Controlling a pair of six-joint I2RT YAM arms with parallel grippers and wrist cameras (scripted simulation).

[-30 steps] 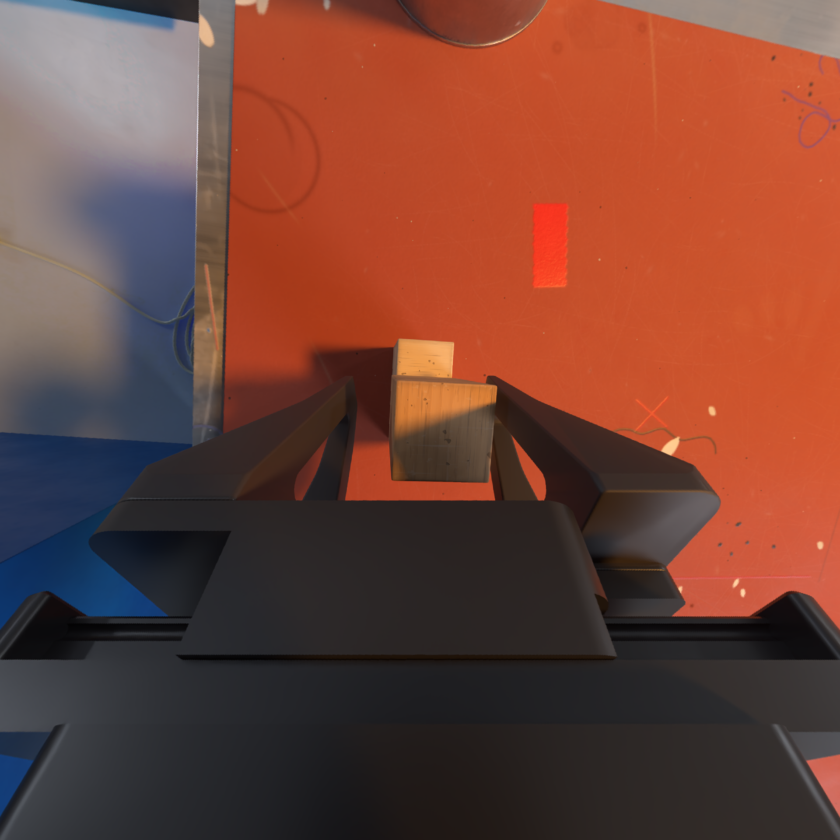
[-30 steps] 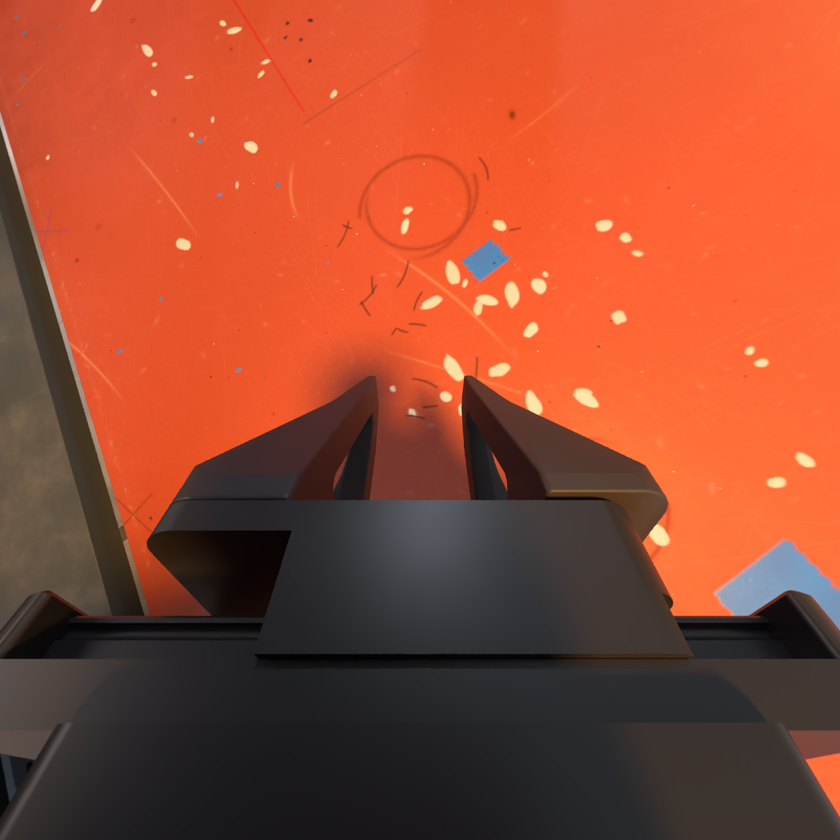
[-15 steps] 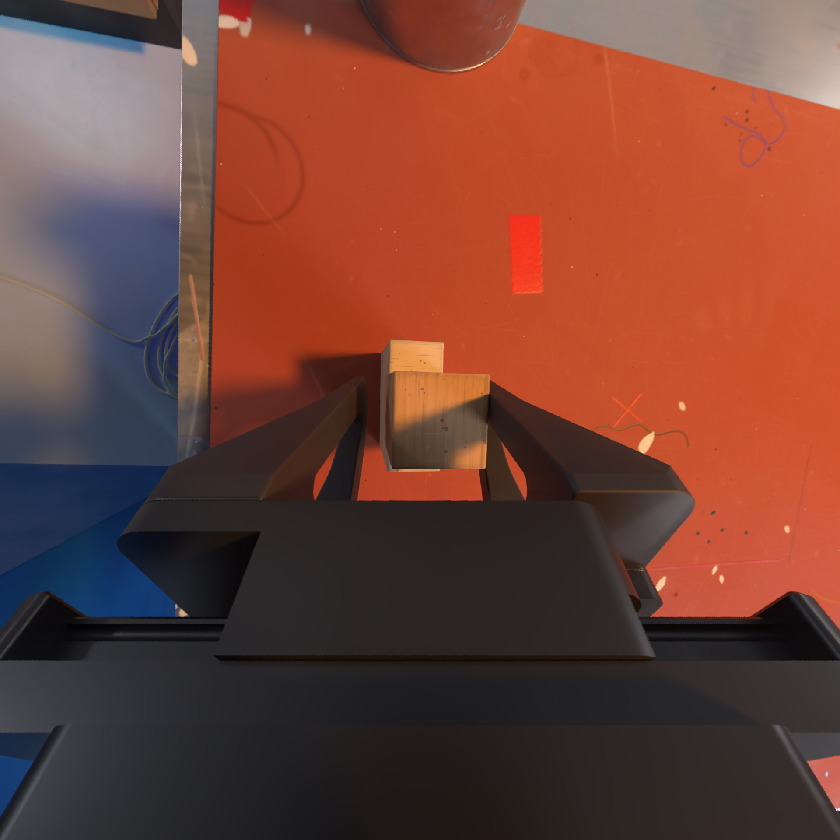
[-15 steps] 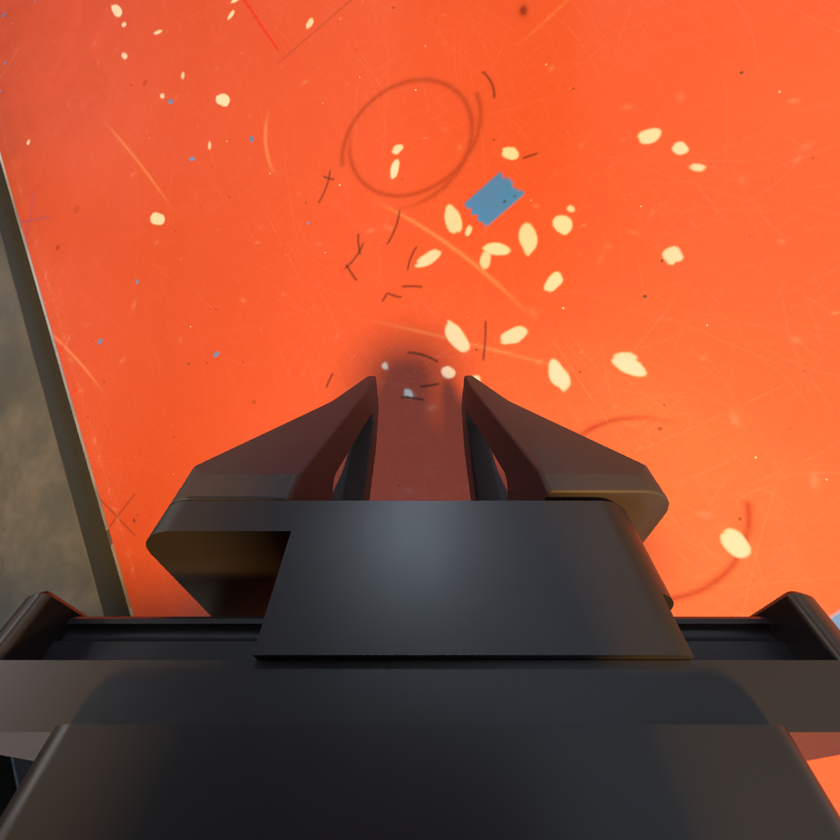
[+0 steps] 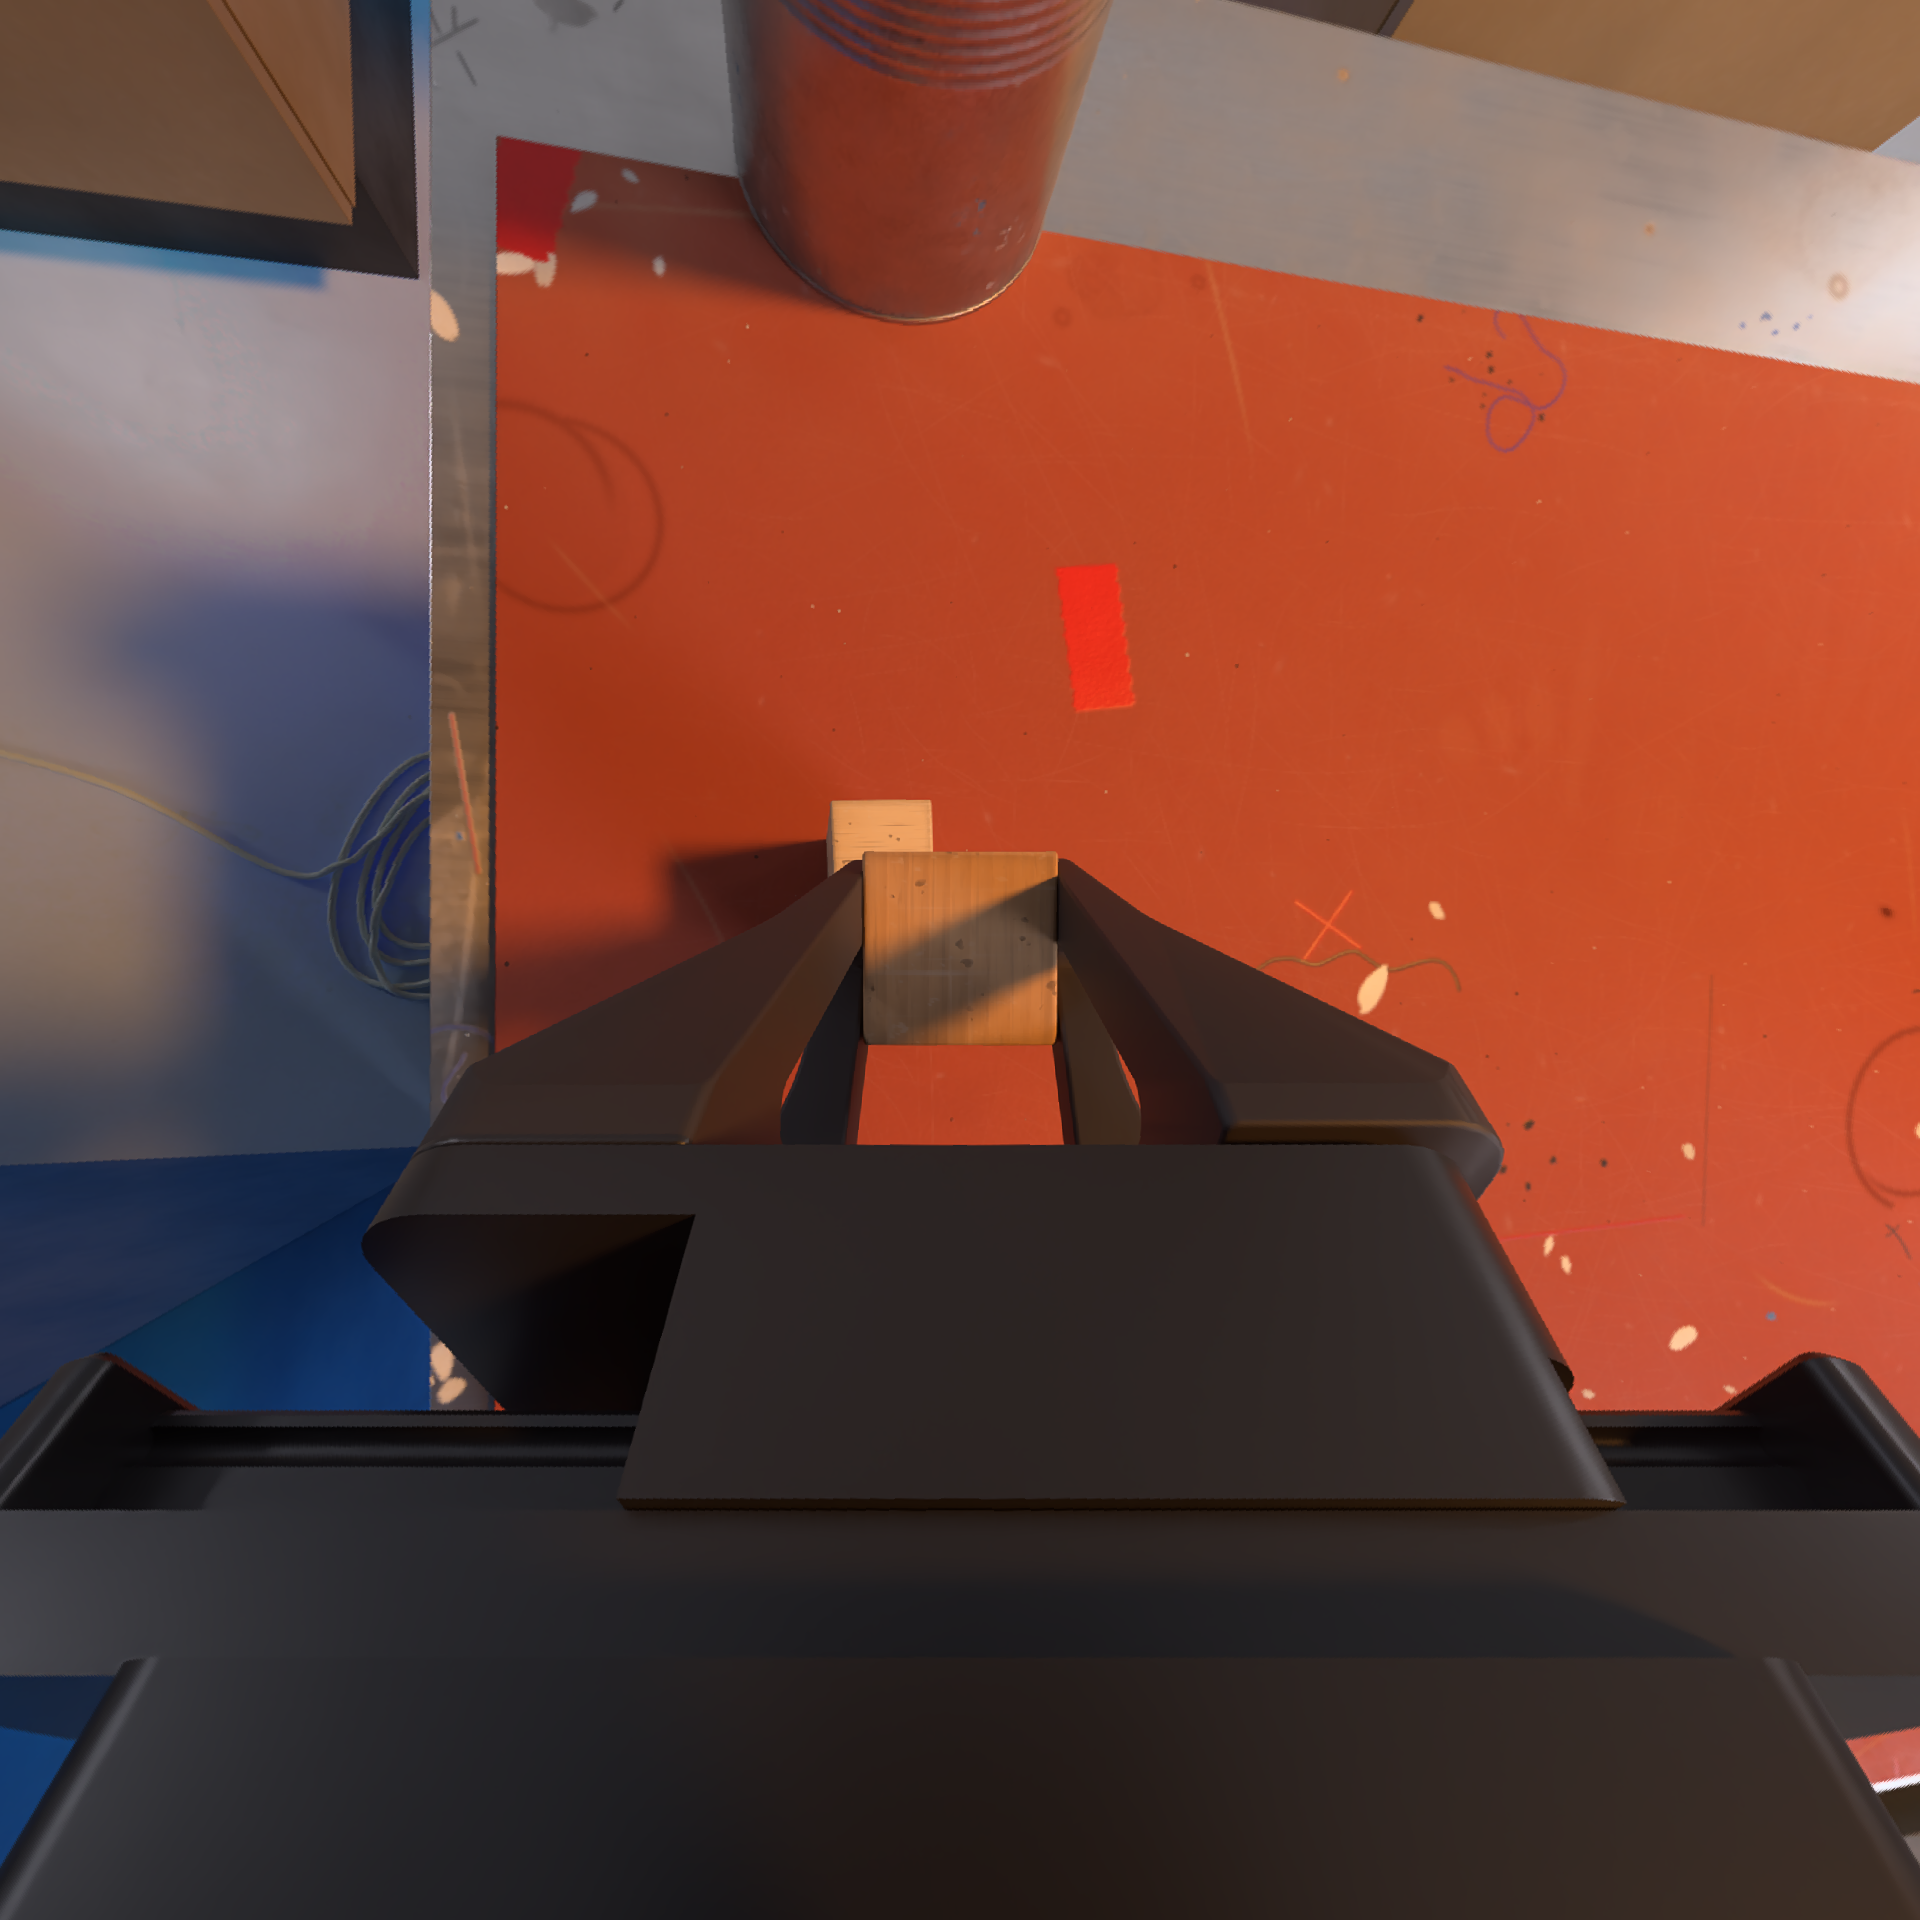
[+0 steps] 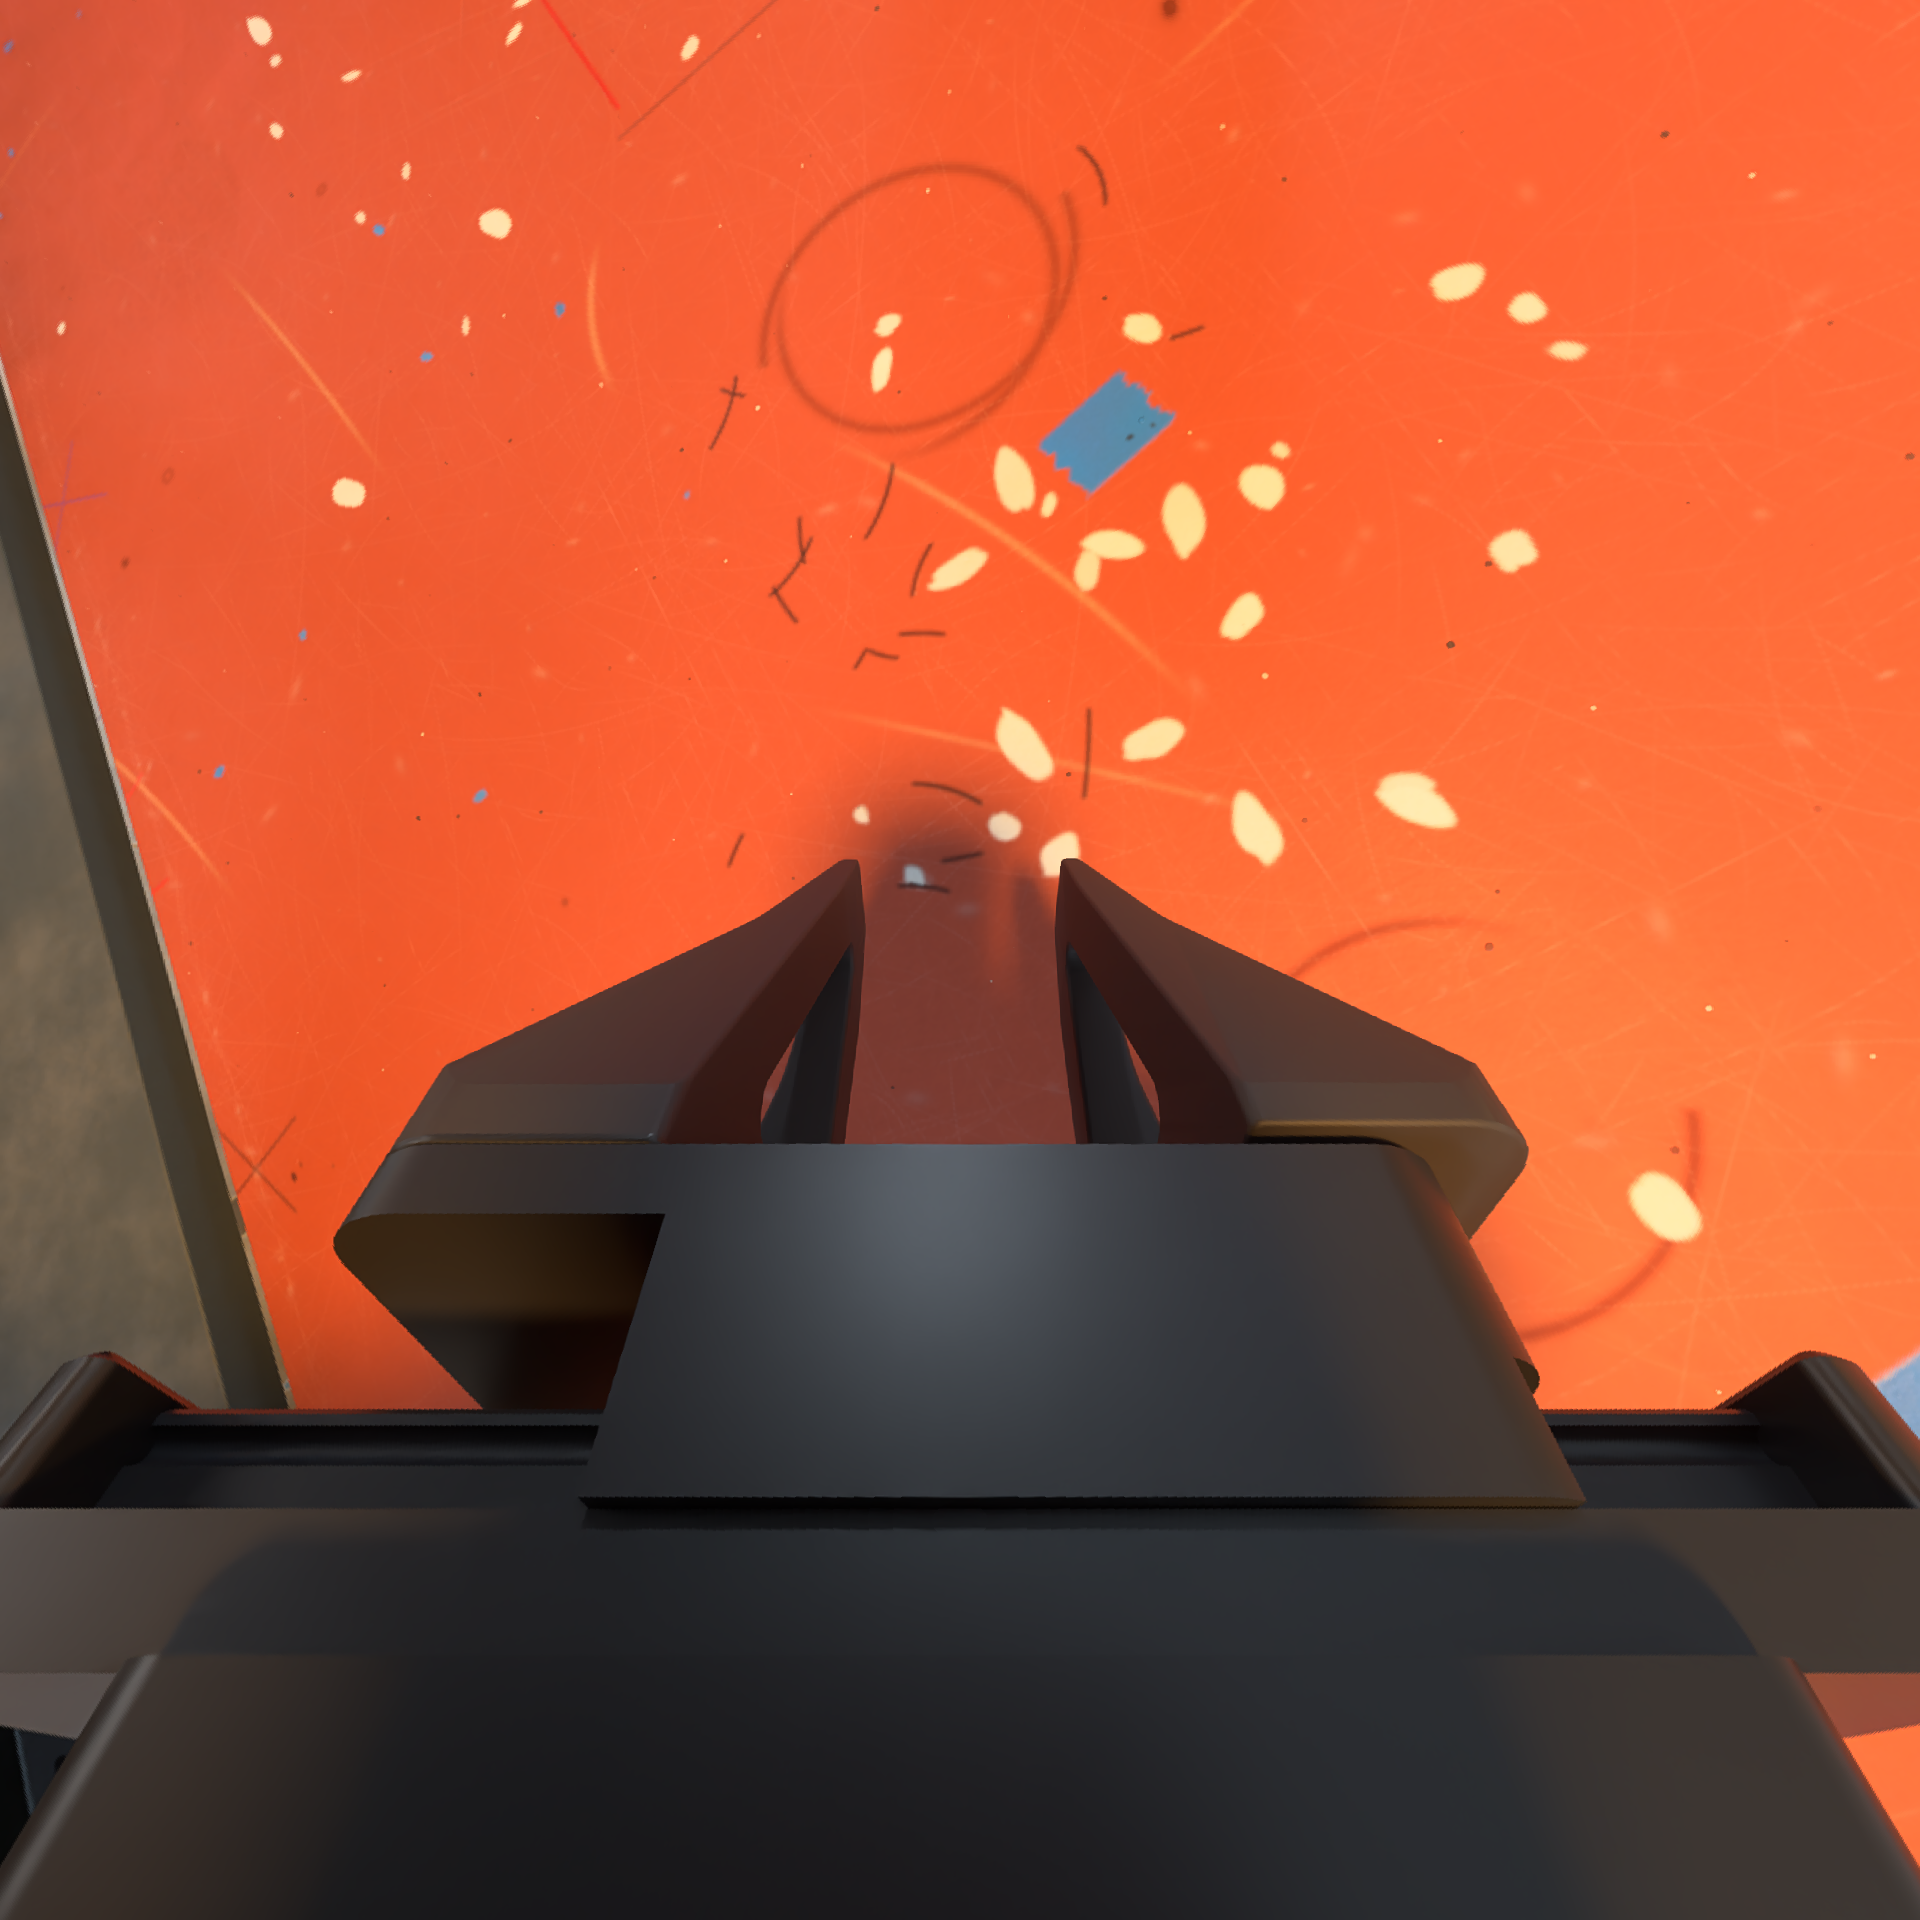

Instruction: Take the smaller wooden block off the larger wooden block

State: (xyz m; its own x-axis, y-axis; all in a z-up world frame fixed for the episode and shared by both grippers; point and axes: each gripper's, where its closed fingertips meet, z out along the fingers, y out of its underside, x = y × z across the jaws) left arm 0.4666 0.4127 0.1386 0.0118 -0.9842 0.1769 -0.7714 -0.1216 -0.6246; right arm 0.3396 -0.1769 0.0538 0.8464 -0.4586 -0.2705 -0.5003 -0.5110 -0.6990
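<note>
In the left wrist view my left gripper [image 5: 958, 883] is shut on an orange-brown wooden block [image 5: 958, 945], with one finger on each side of it. A paler wooden block [image 5: 881, 828] shows smaller just behind its far left corner and is partly hidden by it. I cannot tell whether the two blocks touch. Both are over the orange mat [image 5: 1351, 727]. In the right wrist view my right gripper [image 6: 958, 883] hovers over the orange mat [image 6: 520, 623] with its fingers apart and nothing between them. No block shows in that view.
A rusty metal can [image 5: 904, 156] stands at the mat's far edge. A bright red patch [image 5: 1096, 636] lies on the mat beyond the blocks. The mat's left edge [image 5: 462, 727] borders a grey strip and a blue-grey area. A blue scrap [image 6: 1107, 431] lies ahead of the right gripper.
My left fingers closed onto the orange-brown block, and the left view pulled back so that more of the can and the far edge show. The right gripper shifted slightly over the mat.
</note>
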